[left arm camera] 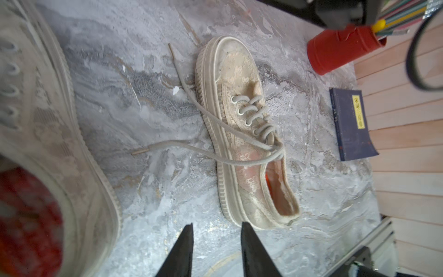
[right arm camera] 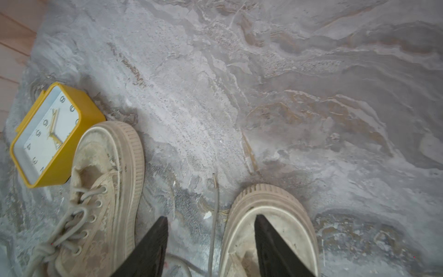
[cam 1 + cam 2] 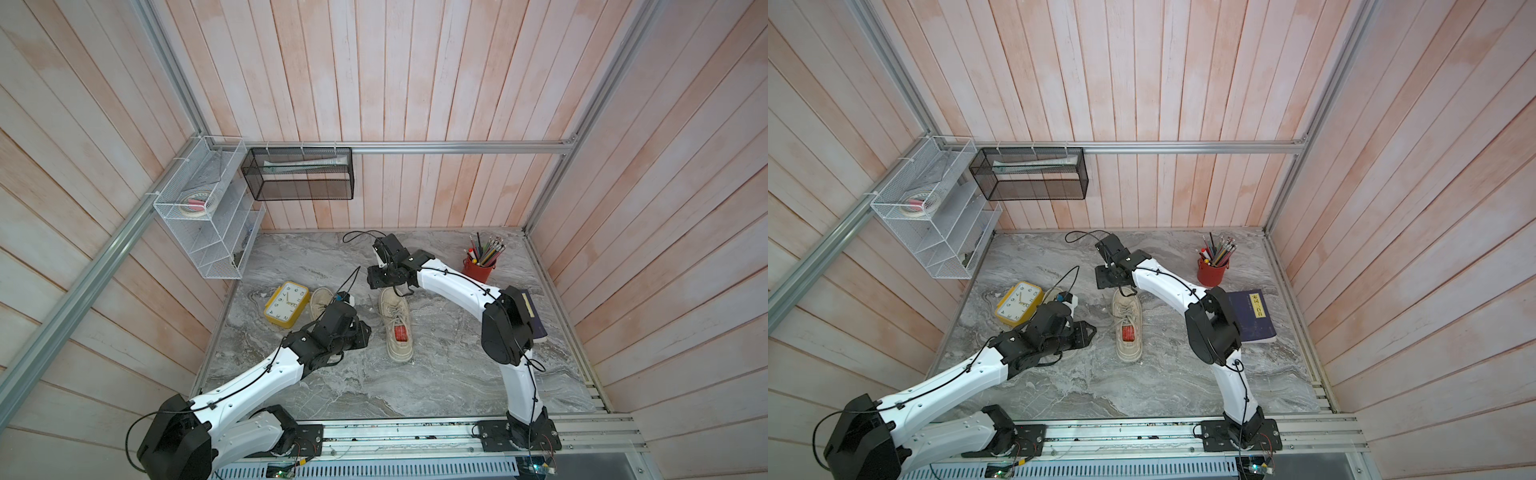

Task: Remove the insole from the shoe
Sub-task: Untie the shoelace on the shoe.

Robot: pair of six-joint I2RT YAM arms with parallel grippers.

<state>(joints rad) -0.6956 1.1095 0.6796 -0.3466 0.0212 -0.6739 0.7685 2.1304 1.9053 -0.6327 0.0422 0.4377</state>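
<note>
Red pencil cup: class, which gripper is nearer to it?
Right. The right gripper is over the middle shoe, at its toe end nearest the red pencil cup; the left gripper is farther, by the heel.

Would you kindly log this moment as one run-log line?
left gripper open, empty | right gripper open at centre shoe toe | red insole inside it

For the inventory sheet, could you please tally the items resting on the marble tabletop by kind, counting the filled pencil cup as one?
Shoes: 2
Clock: 1
Pencil cup: 1
Book: 1
Total: 5
</note>
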